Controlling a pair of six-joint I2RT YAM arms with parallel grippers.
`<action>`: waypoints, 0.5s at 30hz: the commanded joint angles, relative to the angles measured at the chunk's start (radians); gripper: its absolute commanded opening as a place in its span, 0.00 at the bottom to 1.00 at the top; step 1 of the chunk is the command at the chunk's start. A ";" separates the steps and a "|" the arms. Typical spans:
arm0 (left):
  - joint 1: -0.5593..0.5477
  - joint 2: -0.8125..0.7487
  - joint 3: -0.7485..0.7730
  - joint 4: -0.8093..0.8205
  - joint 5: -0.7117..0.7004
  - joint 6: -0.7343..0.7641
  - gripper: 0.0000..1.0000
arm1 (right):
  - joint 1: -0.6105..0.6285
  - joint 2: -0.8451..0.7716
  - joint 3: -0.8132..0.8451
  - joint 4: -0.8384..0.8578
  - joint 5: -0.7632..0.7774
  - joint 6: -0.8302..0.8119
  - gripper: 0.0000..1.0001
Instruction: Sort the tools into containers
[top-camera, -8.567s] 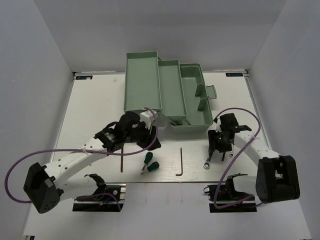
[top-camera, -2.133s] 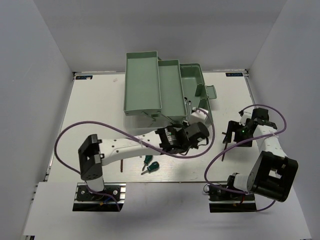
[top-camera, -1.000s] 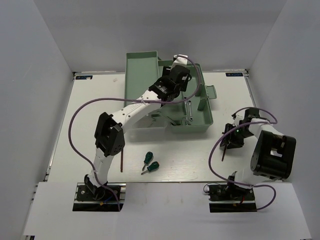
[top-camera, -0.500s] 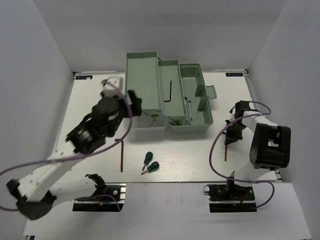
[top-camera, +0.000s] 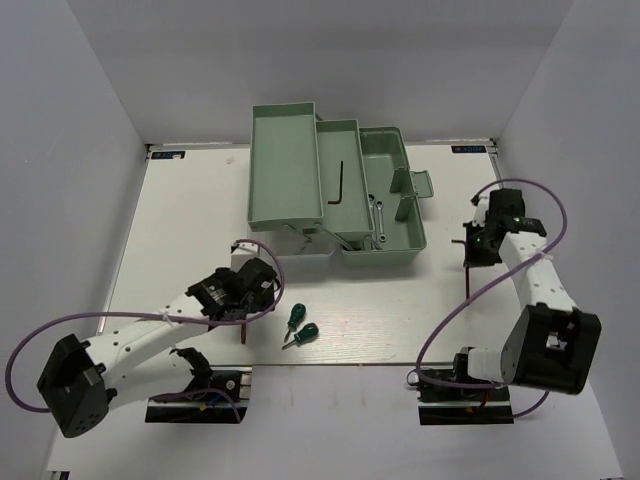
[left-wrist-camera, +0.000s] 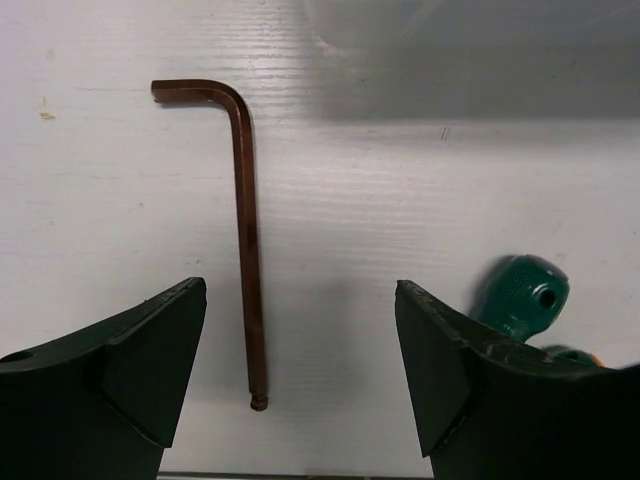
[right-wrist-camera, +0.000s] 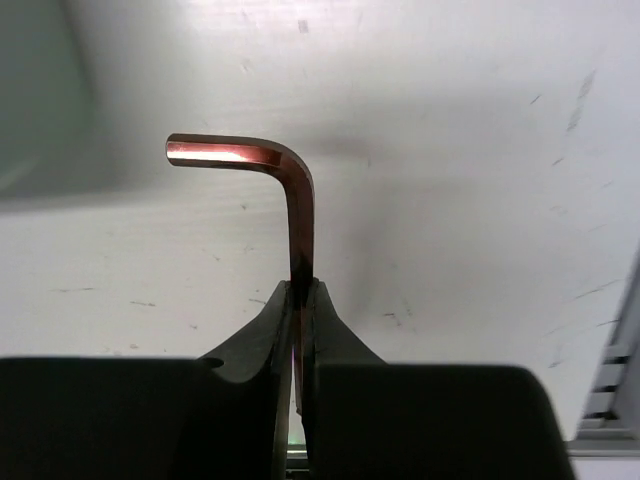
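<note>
Right gripper (right-wrist-camera: 300, 290) pinches hex key (right-wrist-camera: 300, 200) right of toolbox (top-camera: 285, 170); lift clear of rim before release. Left gripper (left-wrist-camera: 298, 290) wide over second hex key (left-wrist-camera: 245, 250); centre on shaft.

Left gripper (left-wrist-camera: 298, 292) spread wide; right gripper (right-wrist-camera: 302, 290) clamped.

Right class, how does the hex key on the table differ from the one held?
The table key lies free between the open left fingers; the held key is pinched by the shut right fingers. The table key shows full length; the held key's long end is hidden. Both are brown, L-shaped.
</note>
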 joint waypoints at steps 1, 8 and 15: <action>0.005 0.033 -0.011 0.083 -0.012 -0.052 0.86 | -0.004 -0.074 0.117 -0.075 -0.047 -0.084 0.00; 0.014 0.170 -0.037 0.180 0.013 -0.064 0.86 | 0.065 0.008 0.479 -0.196 -0.454 -0.101 0.00; 0.014 0.181 -0.046 0.148 -0.009 -0.131 0.85 | 0.376 0.327 0.896 -0.196 -0.570 0.020 0.00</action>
